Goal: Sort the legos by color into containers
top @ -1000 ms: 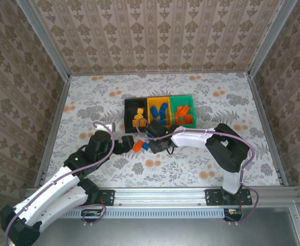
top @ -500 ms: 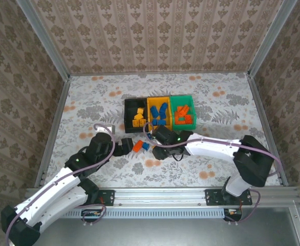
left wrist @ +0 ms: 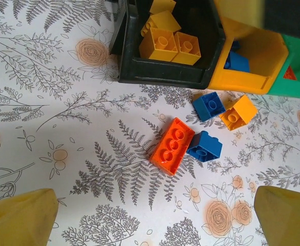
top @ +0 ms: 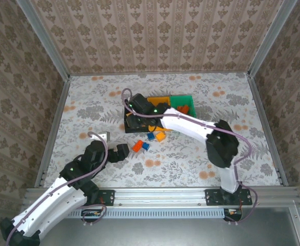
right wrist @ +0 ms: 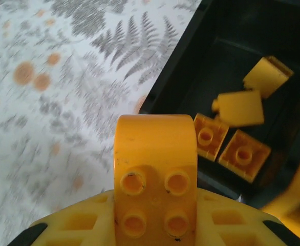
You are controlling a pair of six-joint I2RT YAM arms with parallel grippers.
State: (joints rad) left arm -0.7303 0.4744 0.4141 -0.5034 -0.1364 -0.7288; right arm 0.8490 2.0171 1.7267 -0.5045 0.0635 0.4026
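**Yellow brick may clip the black bin's rim**

My right gripper (right wrist: pixel 155 225) is clamped on a yellow brick (right wrist: pixel 155 154), which hangs over the near rim of the black bin (right wrist: pixel 232 51) at the upper right of its wrist view. If I release here, I judge it could strike the rim and bounce onto the table (right wrist: pixel 63 77) (four yellow bricks (right wrist: pixel 239 107) lie inside).

My left gripper (left wrist: pixel 155 215), fingers wide apart and empty, hovers to the left of a loose orange brick (left wrist: pixel 172 145), two blue bricks (left wrist: pixel 205 146) and a loose yellow brick (left wrist: pixel 237 111). The right arm (top: pixel 186 125) lies just above them in the top view, so reaching in risks a bump.
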